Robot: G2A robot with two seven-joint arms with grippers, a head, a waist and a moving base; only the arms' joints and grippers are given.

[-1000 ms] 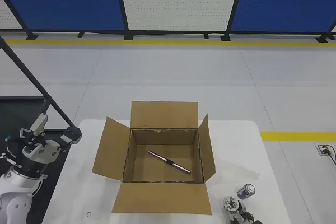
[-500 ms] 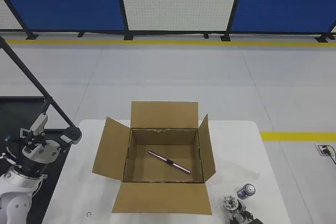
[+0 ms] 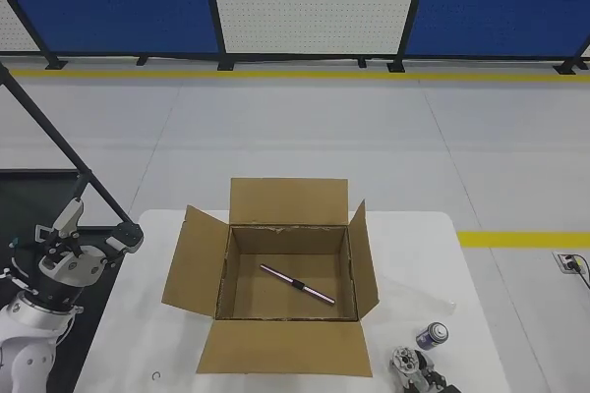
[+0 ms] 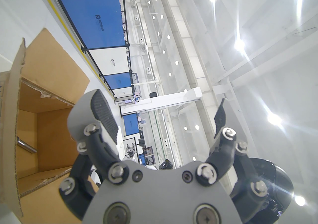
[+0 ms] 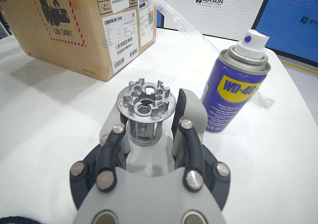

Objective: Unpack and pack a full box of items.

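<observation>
Beside the spray can [image 5: 233,91] on the table [image 5: 49,110], the right gripper [image 5: 151,108] straddles the metal hub [image 5: 145,102], jaws partly open, seemingly unclamped; the left gripper [image 4: 161,113] gapes empty; unpacking looks nearly done; next, backing off cleanly, then lifting the rod [image 3: 296,284] from the box [image 3: 285,346].
</observation>
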